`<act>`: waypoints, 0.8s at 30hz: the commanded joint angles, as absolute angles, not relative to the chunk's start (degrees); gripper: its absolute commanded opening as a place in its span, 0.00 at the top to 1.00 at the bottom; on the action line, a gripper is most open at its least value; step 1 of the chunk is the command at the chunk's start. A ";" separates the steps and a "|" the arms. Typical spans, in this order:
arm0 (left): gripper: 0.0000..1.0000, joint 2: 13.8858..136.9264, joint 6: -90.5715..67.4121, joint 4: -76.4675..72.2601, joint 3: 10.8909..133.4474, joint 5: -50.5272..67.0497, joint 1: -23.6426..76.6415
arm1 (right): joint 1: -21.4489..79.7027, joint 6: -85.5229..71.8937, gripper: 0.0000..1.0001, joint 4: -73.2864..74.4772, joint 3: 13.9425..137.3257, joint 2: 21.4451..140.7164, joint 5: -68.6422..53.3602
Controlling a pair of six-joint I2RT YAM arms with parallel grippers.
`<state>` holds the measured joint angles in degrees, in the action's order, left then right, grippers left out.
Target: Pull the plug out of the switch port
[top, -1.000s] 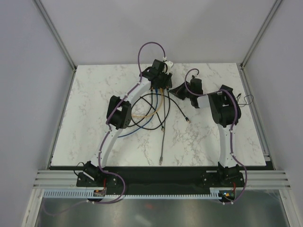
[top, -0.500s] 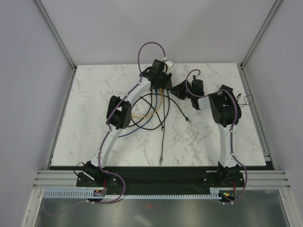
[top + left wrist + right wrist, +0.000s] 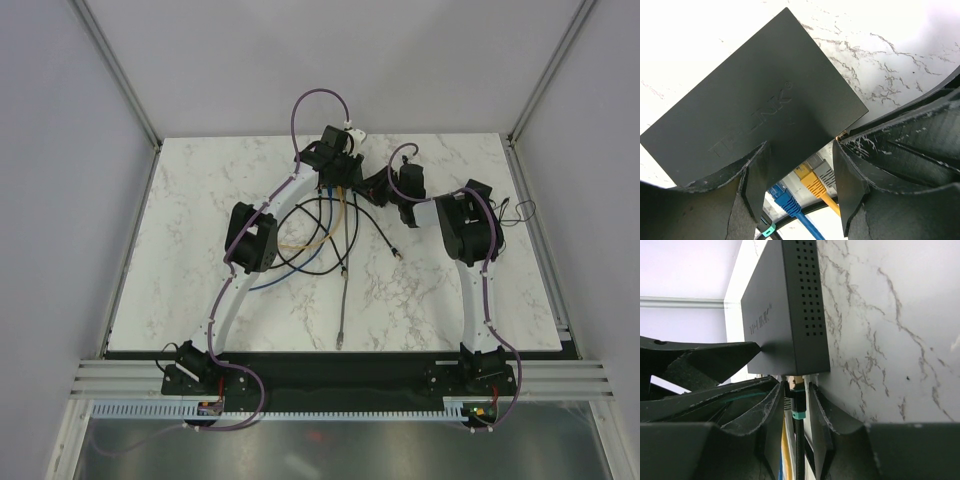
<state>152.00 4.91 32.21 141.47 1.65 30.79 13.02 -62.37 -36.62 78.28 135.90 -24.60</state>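
– Marble tabletop (image 3: 200, 250) inside grey walls, both arms reaching to its far middle. Where's the switch?
– Right there at the far middle, lying flat: the black TP-Link switch (image 3: 755, 100), mostly hidden under the wrists from above. Its port side faces the arms, with a blue plug (image 3: 782, 197), a yellow plug (image 3: 809, 177) and a grey plug (image 3: 826, 172) side by side in the row.
– Which one gets pulled?
– My guess is the black plug (image 3: 797, 399) with the teal band, near the corner by the vented side wall. It sits between the fingers of the right gripper (image 3: 795, 382).
– Clamped?
– Not quite, as far as I can see. The jaws are nearly together around it, with a sliver of light on each side.
– And the left gripper (image 3: 801, 144)?
– Jaws wide apart, straddling the port edge. One fingertip (image 3: 757, 160) lies over the switch's lid, which looks like bracing.
– So the pull?
– The black plug's long axis runs straight out of the port face, in line with its black cable (image 3: 799, 450), but the right fingers reach in across it from the right. The right arm is the nearer one. It needs to close, then draw back along that axis, away from the switch, while the left holds the box down. Whether a pad covers the latch tab, I cannot tell
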 commanded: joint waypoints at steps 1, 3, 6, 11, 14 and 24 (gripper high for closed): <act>0.40 152.84 2.81 35.24 142.21 4.04 31.55 | 13.71 -61.09 0.66 -30.76 78.75 138.60 -23.03; 0.40 152.84 2.81 35.33 142.12 3.96 31.55 | 13.71 -60.91 0.69 -30.15 78.66 138.43 -22.85; 0.40 152.75 2.90 35.24 142.12 3.95 31.55 | 13.62 -61.00 0.84 -29.36 79.27 138.87 -23.20; 0.40 152.84 2.99 35.33 142.12 3.52 31.46 | 13.45 -62.66 1.00 -27.16 81.38 140.71 -26.09; 0.41 153.10 3.25 35.24 142.03 3.34 31.38 | 12.83 -62.15 1.00 -21.65 82.70 140.80 -28.64; 0.44 153.90 3.52 35.68 143.35 4.22 31.38 | 14.32 -54.49 1.00 -13.80 77.44 136.50 -28.39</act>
